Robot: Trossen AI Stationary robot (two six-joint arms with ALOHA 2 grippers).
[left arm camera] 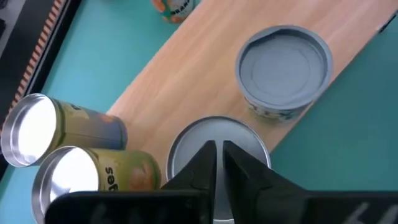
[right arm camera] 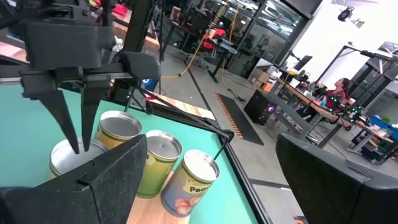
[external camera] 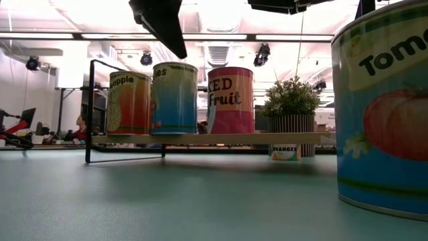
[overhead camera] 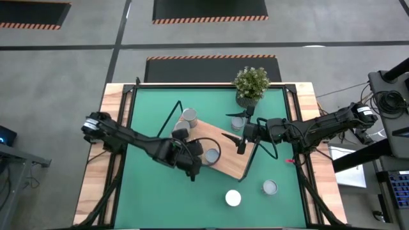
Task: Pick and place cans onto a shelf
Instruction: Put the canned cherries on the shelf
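- High view: the left gripper (overhead camera: 193,171) is hanging over the near-left corner of the shelf (overhead camera: 231,163). Its fingers are pressing together with nothing between them. The step in hand is probably clearing away from a can standing on the shelf. Lift straight up before swinging aside, because two neighbouring cans (overhead camera: 181,134) are standing close by at the shelf's left end.
- High view: the right gripper (overhead camera: 242,144) is waiting above the shelf's right end. Two loose cans (overhead camera: 270,187) are standing on the mat beyond the shelf's near edge, and one more is standing off its far side.
- Low view: three cans are standing upright in a row on the shelf, well apart from a large tomato-labelled can off the shelf's right end. Which arm is showing overhead cannot be told.
- Left wrist view: the closed fingertips (left arm camera: 217,163) are pointing down at the grey lid of the can (left arm camera: 214,134) at the shelf's edge. Whether they are touching it cannot be told. A sideways drag could tip this can off the edge.
- Left wrist view: a second grey-lidded can (left arm camera: 283,65) is standing farther along the shelf.
- Right wrist view: the right fingers (right arm camera: 118,177) are standing wide apart and holding nothing. The cans here are showing bright metal tops and printed fruit labels.
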